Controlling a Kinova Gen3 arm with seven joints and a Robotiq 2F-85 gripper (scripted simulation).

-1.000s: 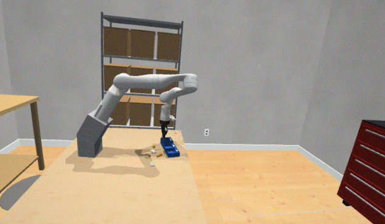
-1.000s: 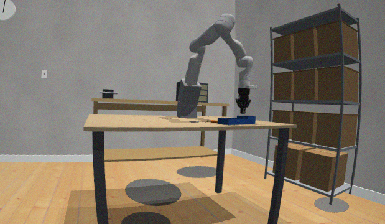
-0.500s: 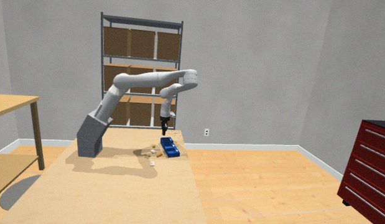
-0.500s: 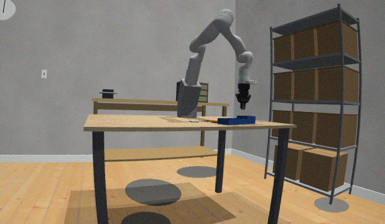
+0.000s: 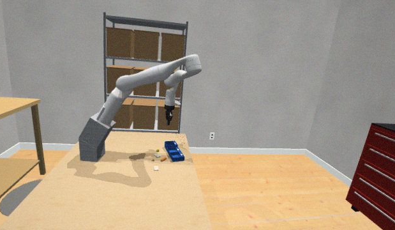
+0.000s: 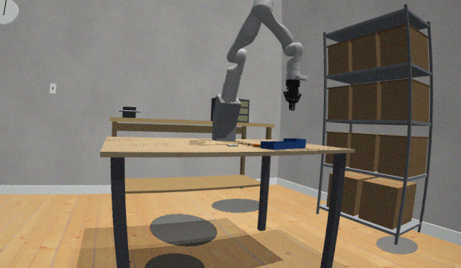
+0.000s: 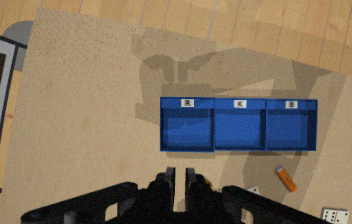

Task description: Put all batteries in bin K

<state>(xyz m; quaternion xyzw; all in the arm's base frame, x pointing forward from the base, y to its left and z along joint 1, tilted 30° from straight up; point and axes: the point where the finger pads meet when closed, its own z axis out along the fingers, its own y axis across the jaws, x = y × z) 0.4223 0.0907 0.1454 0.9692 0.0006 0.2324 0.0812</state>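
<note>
A blue row of three bins [image 7: 238,125] stands on the table, marked R, K and B; the K bin [image 7: 239,129] is the middle one. All three look empty. An orange battery [image 7: 285,178] lies on the table just beside the B bin; it also shows in the top view [image 5: 163,158]. My gripper [image 7: 180,179] hangs high above the table, in front of the R bin, with its fingers nearly together and nothing between them. It also shows in the top view [image 5: 168,122] and in the exterior view [image 6: 292,108].
A white domino-like tile [image 7: 334,215], a small white piece [image 7: 253,190] and a small yellow thing lie near the battery. The table's edge runs close behind the bins. A metal shelf with boxes [image 5: 145,73] stands beyond the table.
</note>
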